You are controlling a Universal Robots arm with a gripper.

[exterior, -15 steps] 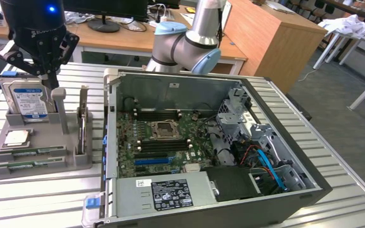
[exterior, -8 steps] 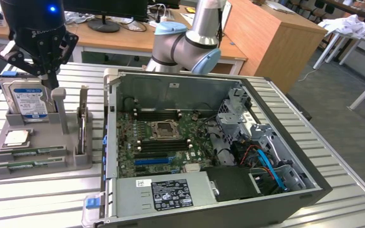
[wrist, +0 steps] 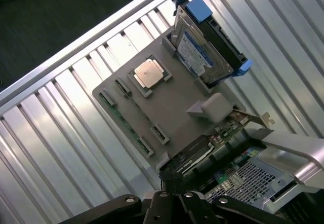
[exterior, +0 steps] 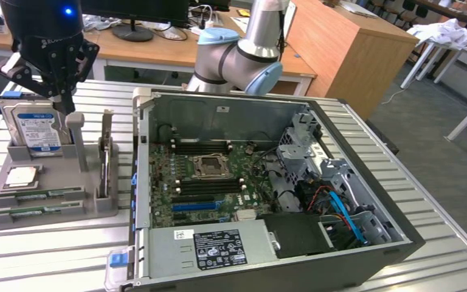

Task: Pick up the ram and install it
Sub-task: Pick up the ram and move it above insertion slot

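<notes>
Nearest on the ribbed metal surface, the ram stands on its long edge along the front edge of a grey tray, a green stick with a white label, and a second like stick stands just behind it. Behind these in the same tray sits a square silver chip, and farther back a drive with a blue-white label stands upright. A thin card stands on edge at the tray's side toward the exterior view's right. The claw hangs above the tray's far end, over the drive, clenched with its fingers together and nothing between them. The ram is well apart from it, low at the tray's near edge, with the chip and the drive between the two; nothing touches the ram. To the exterior view's right an open case shows its green board, and the arm rises behind it.
</notes>
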